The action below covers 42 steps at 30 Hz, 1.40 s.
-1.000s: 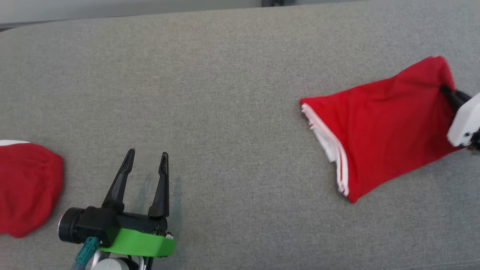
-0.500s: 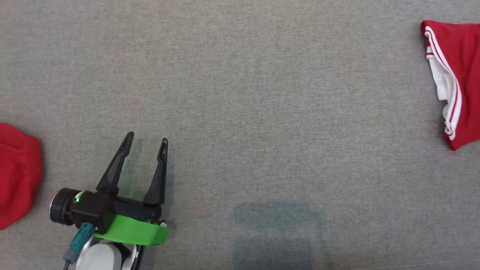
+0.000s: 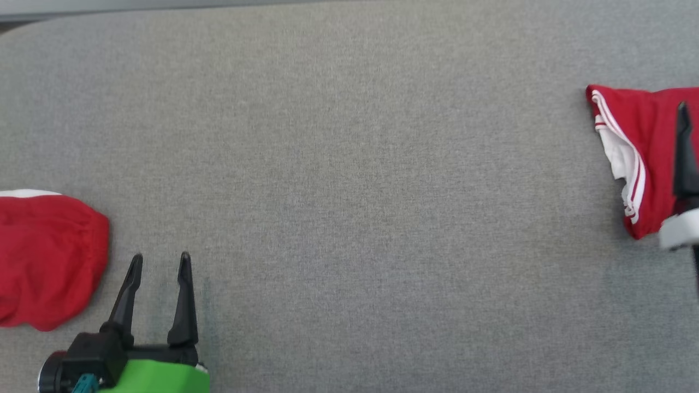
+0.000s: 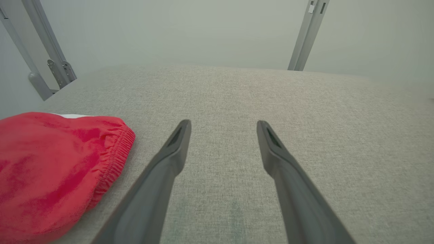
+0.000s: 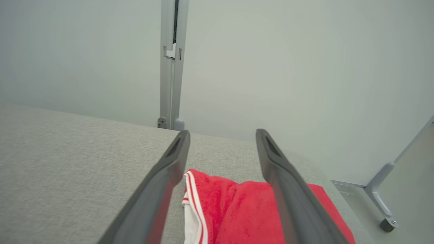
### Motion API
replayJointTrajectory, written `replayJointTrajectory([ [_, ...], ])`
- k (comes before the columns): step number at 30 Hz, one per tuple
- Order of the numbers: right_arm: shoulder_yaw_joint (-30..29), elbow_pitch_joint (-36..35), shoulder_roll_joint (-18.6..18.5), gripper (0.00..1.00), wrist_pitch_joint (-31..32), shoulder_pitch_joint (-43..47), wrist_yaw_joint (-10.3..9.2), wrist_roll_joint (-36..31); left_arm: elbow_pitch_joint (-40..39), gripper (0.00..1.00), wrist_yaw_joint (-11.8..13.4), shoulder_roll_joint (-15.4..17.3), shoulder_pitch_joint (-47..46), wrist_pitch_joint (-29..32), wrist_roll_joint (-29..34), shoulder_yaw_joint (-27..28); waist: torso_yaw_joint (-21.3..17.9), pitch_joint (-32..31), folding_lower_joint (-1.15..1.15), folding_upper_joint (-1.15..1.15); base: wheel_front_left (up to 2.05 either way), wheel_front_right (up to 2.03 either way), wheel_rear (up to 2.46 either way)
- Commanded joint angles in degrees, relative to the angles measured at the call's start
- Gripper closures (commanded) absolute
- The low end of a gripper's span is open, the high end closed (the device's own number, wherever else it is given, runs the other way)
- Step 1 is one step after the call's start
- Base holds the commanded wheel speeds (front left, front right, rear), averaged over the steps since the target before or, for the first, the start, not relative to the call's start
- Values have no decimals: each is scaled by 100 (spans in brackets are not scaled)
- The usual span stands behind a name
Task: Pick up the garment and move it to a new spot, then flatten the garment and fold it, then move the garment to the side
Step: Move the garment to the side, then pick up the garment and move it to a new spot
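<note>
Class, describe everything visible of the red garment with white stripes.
The garment is red, soft-looking cloth with two white stripes along one edge and a white layer showing at that edge. It lies folded and fairly flat on the grey fabric surface, near its right end. The open right claw is over it, holding nothing.

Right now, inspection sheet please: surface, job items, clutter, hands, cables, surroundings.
Surface: grey fabric surface, flat, bare across the middle.
Job's things: striped garment, red with white trim, lying at the right edge.
Clutter: red bundle with an elastic hem, bunched at the left edge.
Hands: left hand open, holding nothing, beside the red bundle. Right hand open, over the striped garment, nothing between its fingers.
Cables: teal plug at the left wrist; no loose cable seen.
Surroundings: grey posts, pale wall.
</note>
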Motion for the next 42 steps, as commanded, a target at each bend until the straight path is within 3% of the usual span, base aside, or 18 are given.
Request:
replayJointTrajectory([
  [1, -97, -275, 342, 0, -47, 451, -10, -141, 32, 0, 43, -37, 270, -1, -2, 139, -387, -1132, 0, 0, 0, 0, 0],
  [6, -55, -992, 1255, 0, -75, 1616, -10, -378, 100, 0, 79, -113, 735, -1, -32, 415, -479, -1645, 0, 0, 0, 0, 0],
  [10, 67, -1228, 1695, 0, -78, 2329, -9, -467, 153, 0, 64, -127, 883, -1, 17, 480, -431, -1789, 0, 0, 0, 0, 0],
  [19, -277, -1112, 2116, 0, -80, 2984, -9, -539, 307, 0, 78, -131, 958, -1, -3, 407, -317, -1919, 0, 0, 0, 0, 0],
  [28, -123, -1135, 2157, 0, -80, 2944, -9, -601, 342, 0, 64, -130, 837, -1, -2, 344, -202, -1925, 0, 0, 0, 0, 0],
  [33, 114, -1253, 2158, 0, -80, 2990, -9, -623, 317, 0, 76, -129, 774, -1, 8, 314, 239, -1949, 0, 0, 0, 0, 0],
  [42, 627, -1272, 2155, 0, -80, 2983, -9, -512, 262, 0, 158, -127, 940, -1, -80, 241, 1572, -2082, 0, 0, 0, 0, 0],
])
